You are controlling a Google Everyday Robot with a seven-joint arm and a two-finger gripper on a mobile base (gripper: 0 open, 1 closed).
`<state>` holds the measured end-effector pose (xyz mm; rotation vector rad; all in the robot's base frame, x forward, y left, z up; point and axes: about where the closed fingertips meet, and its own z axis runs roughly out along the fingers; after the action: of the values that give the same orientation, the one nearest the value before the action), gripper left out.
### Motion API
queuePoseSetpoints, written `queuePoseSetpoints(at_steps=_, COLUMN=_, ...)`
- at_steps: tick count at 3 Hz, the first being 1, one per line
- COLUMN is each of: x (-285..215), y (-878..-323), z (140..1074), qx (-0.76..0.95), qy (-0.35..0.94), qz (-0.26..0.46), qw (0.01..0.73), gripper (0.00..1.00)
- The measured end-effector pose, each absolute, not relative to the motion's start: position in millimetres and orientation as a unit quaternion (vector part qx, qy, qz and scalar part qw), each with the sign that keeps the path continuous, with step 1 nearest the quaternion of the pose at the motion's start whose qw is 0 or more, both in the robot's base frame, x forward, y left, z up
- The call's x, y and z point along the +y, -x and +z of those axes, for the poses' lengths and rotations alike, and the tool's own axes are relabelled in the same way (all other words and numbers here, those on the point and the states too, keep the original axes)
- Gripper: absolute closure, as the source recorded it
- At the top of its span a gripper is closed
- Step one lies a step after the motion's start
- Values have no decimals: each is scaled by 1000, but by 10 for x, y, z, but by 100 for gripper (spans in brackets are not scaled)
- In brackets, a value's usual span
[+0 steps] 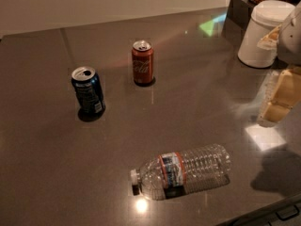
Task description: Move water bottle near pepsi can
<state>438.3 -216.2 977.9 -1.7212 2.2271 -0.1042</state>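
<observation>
Water bottle (186,172) lying flat, pincer (273,108) well apart, right

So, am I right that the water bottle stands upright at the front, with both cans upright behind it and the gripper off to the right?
Not quite: the camera view shows the water bottle lying on its side, cap pointing left. The rest holds: the pepsi can and the red cola can stand upright behind it, and the gripper is off to the right.
</observation>
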Motion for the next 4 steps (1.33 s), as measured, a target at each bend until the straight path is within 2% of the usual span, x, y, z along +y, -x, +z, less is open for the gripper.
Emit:
queuePoseSetpoints(at_steps=2, x=-2145, y=-4384, z=9791, qx=780, qy=604, qz=-34, qw=161, gripper=0)
queuePoseSetpoints(at_steps=3, x=-1962, y=-4278, z=9724, qx=771, qy=616, qz=-12, qw=163, gripper=0)
queuePoseSetpoints(at_steps=4, x=-1555, y=-4037, z=9533, qx=741, qy=651, qz=19, qw=164, gripper=0)
